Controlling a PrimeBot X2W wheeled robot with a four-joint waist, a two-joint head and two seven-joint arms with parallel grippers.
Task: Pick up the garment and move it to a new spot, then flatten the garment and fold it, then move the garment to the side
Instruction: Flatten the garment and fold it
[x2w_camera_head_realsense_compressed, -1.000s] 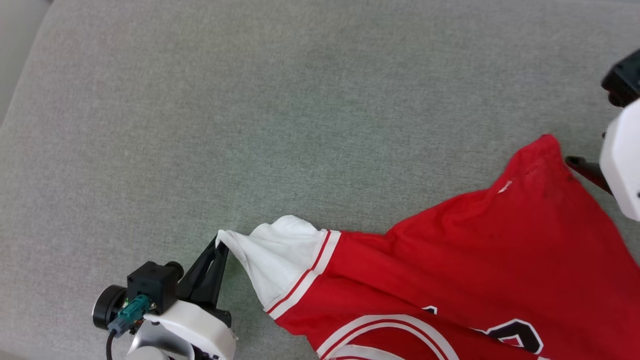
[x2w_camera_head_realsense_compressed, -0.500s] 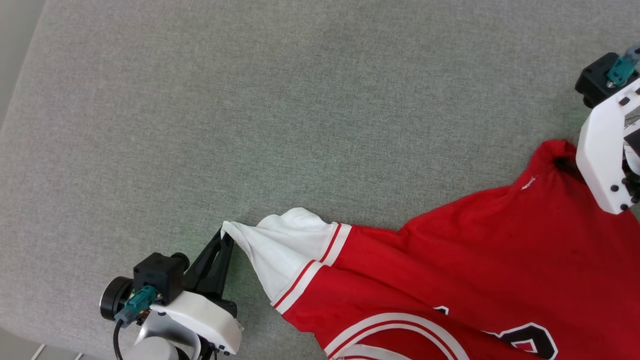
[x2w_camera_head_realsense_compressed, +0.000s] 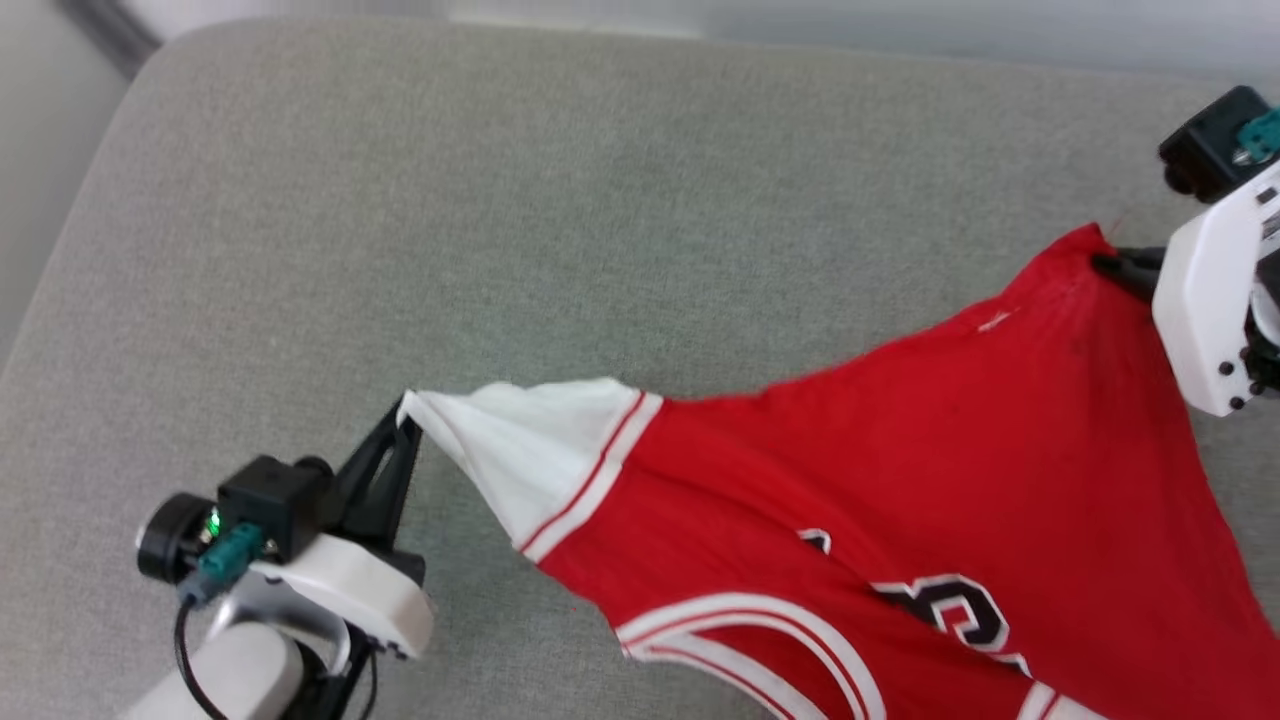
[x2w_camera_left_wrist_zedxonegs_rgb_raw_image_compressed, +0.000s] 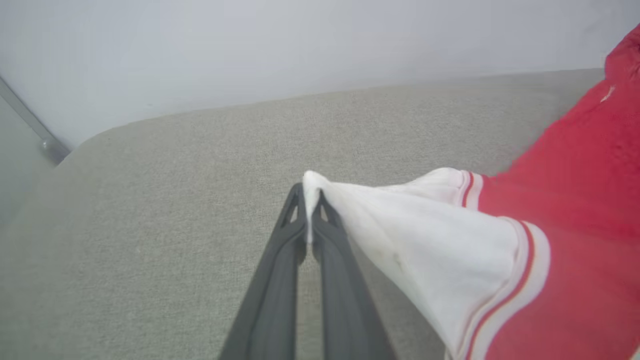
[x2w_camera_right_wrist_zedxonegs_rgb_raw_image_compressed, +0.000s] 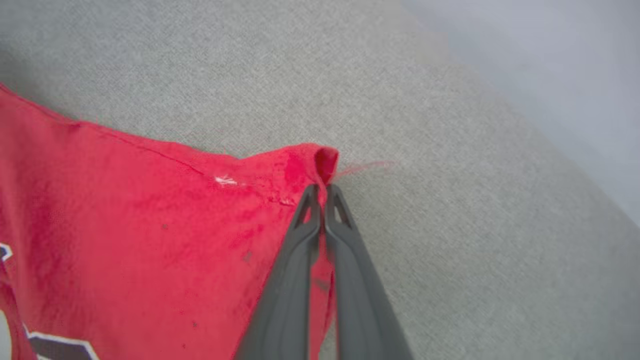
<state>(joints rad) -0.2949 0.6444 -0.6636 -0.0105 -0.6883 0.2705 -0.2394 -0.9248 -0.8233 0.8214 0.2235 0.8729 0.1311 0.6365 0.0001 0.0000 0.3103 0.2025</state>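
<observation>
While the left gripper (x2w_camera_head_realsense_compressed: 405, 422), fully closed, pinches the shirt (x2w_camera_head_realsense_compressed: 900, 450) by its white sleeve tip at eight o'clock and the right gripper (x2w_camera_head_realsense_compressed: 1118, 268), likewise closed, nips a red corner at two o'clock, the pick-up looks in hand; next: lift both evenly, cloth taut above the cushion (x2w_camera_head_realsense_compressed: 500, 200).
</observation>
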